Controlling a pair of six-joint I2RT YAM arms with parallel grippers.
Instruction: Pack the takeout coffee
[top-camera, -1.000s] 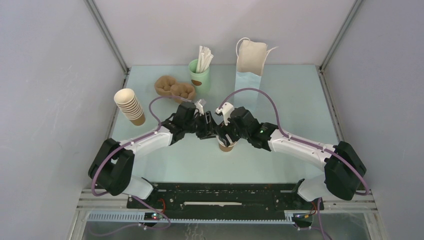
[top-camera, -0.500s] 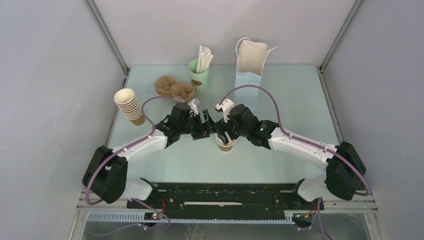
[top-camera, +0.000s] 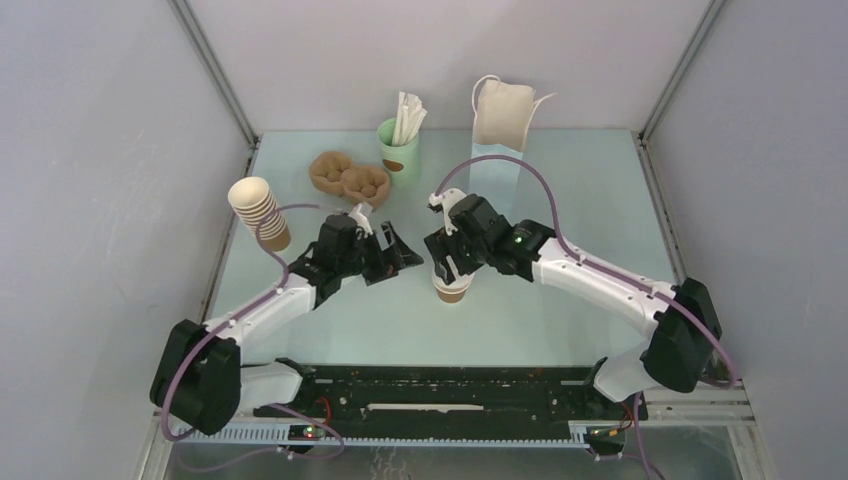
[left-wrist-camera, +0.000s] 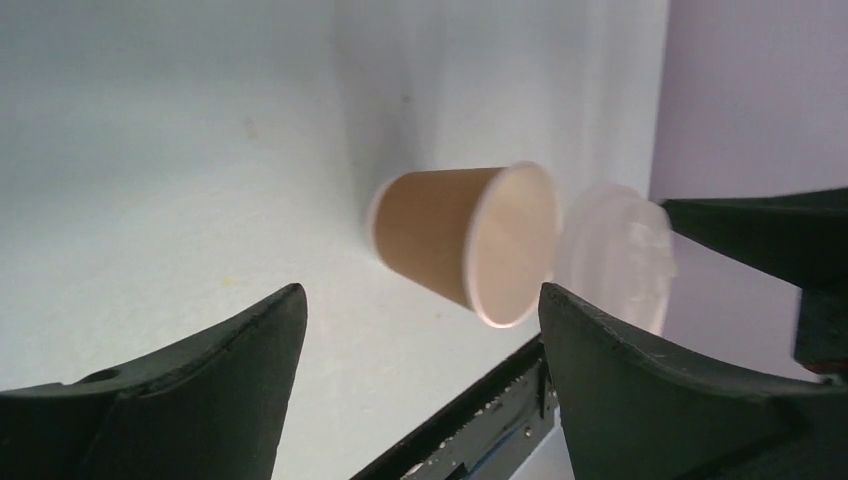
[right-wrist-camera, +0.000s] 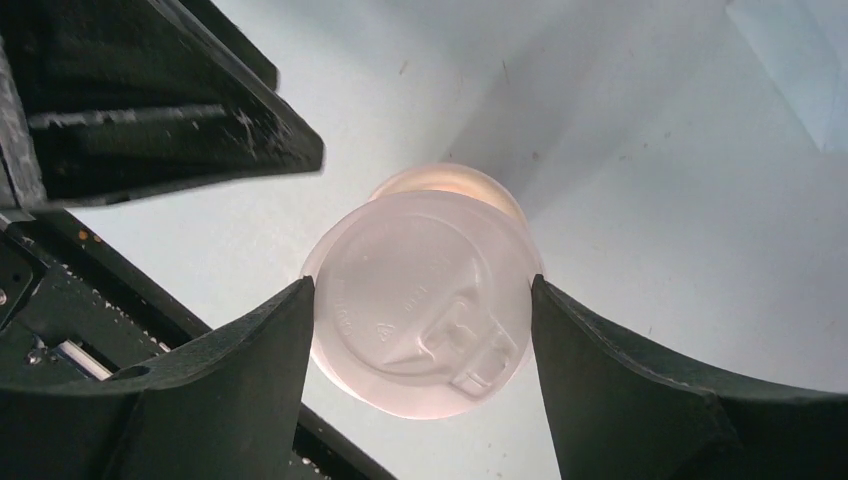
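Note:
The takeout coffee's brown paper cup (top-camera: 452, 291) stands open on the table in the middle of the top view. In the left wrist view the cup (left-wrist-camera: 445, 243) shows a bare rim. Its white lid (left-wrist-camera: 615, 250) hangs just off that rim, not seated on it. My right gripper (right-wrist-camera: 420, 295) is shut on the lid (right-wrist-camera: 420, 310), one finger against each edge, right over the cup (right-wrist-camera: 450, 178). My left gripper (left-wrist-camera: 420, 300) is open and empty, a short way left of the cup; in the top view it (top-camera: 398, 250) sits apart from it.
A tall pale blue and cream paper bag (top-camera: 497, 135) with handles stands at the back right. A mint-green cup with white sticks (top-camera: 398, 145), a brown pulp cup carrier (top-camera: 350, 178) and a stack of nested brown cups (top-camera: 262, 212) stand at the back left.
My left gripper has opened and drawn back to the left, away from the cup. My right gripper stays over the cup with the lid in it.

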